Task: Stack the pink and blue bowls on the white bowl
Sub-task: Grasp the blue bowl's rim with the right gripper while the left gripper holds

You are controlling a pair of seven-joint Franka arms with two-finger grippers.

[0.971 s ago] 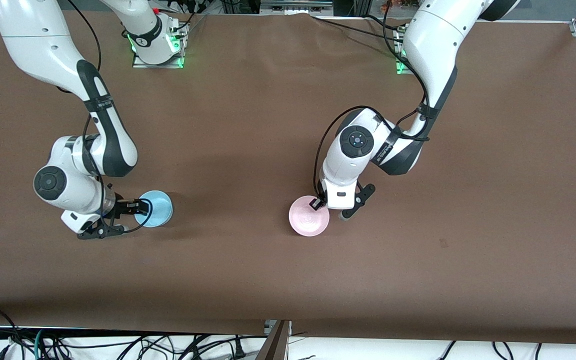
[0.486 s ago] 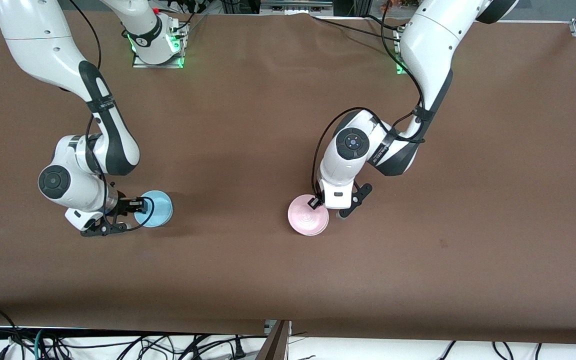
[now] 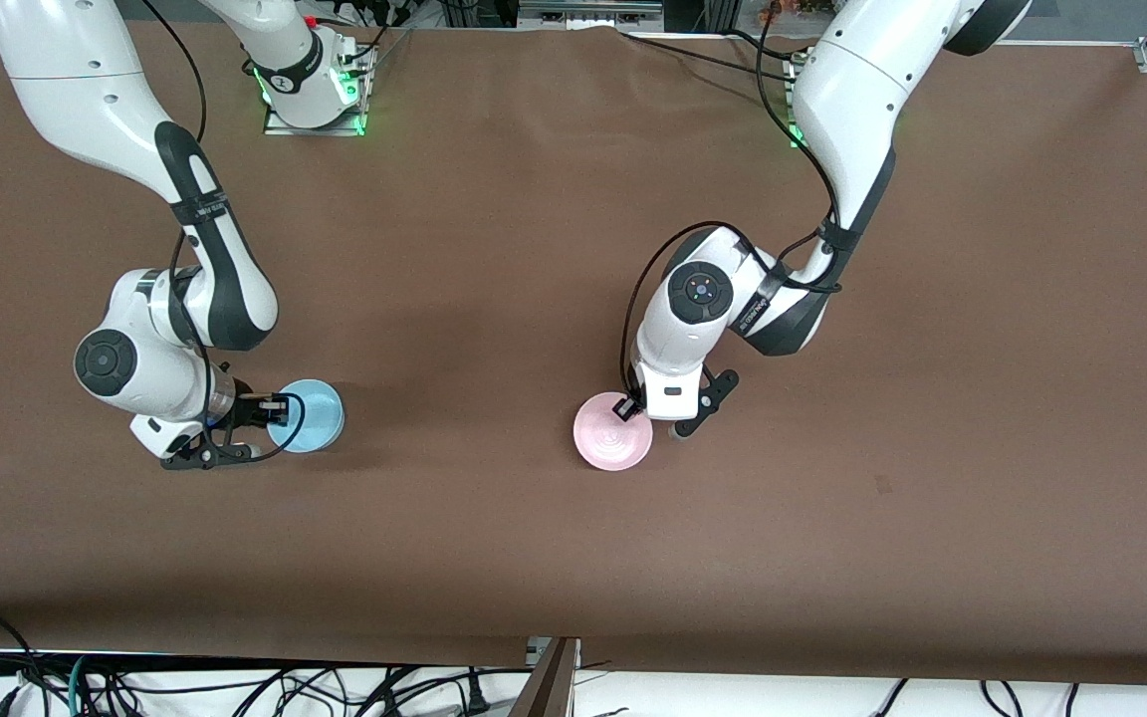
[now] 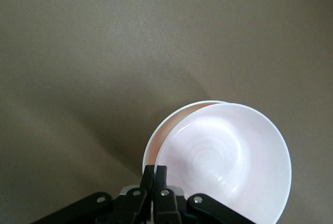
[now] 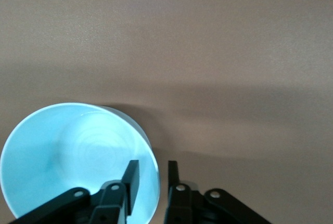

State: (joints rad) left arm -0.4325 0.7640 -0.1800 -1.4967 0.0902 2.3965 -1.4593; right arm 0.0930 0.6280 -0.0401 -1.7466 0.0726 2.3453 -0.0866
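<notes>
I see the table under a plain brown cover, with a small dark mark on it toward 4 o'clock. Along the 6 o'clock edge, black cables lie tangled on a white surface below the table.
</notes>
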